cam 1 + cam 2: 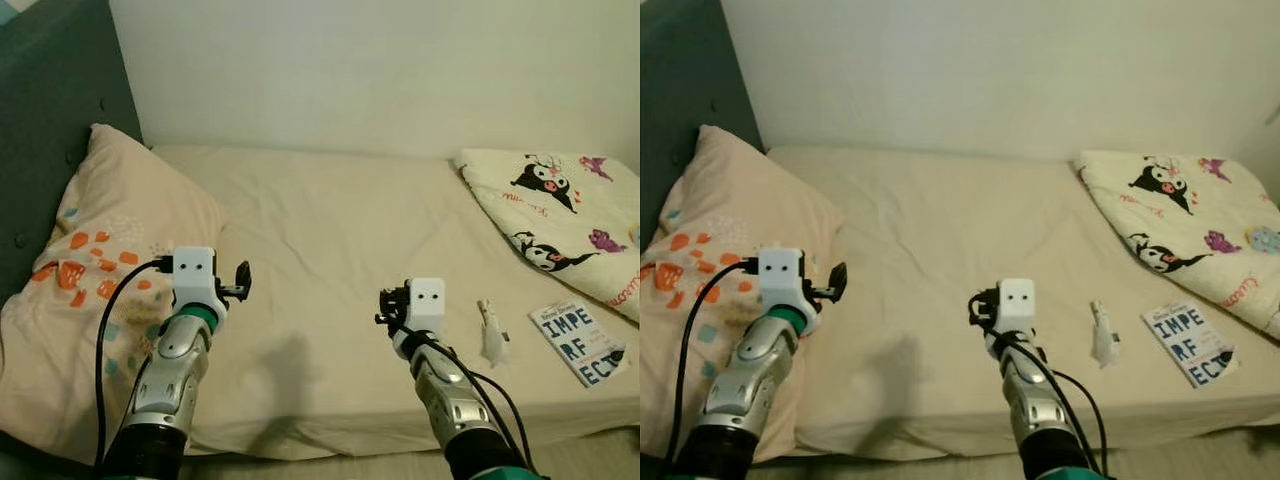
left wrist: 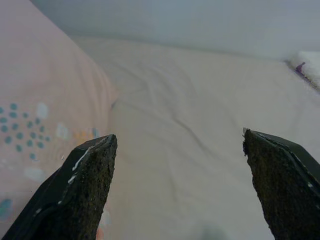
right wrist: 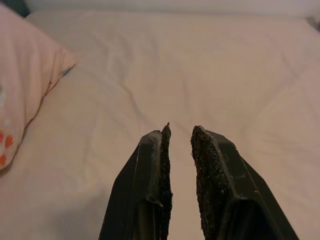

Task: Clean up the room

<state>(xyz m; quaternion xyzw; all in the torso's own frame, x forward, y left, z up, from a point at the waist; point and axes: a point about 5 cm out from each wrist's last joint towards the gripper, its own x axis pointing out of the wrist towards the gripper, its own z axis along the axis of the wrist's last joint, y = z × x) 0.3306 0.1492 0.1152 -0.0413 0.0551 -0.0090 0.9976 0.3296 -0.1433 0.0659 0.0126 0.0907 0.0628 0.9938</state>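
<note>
A cream-sheeted bed [image 1: 330, 230] was seen with a peach pillow with orange marks [image 1: 90, 270] at its left. The left gripper [image 2: 177, 155] was held wide open above the sheet beside the pillow; the right gripper [image 3: 178, 137] was nearly closed, empty. A small crumpled white wrapper [image 1: 492, 335] and a white paperback book [image 1: 582, 343] were lying near a cartoon-printed cream quilt [image 1: 560, 215].

The book [image 1: 583, 343] lying at the near right of the bed [image 1: 330, 230] carries big blue letters on its white cover, reading "IMPE", "RF" and "EC" in three rows. A smaller line of print on the cover above them is too small to read.
</note>
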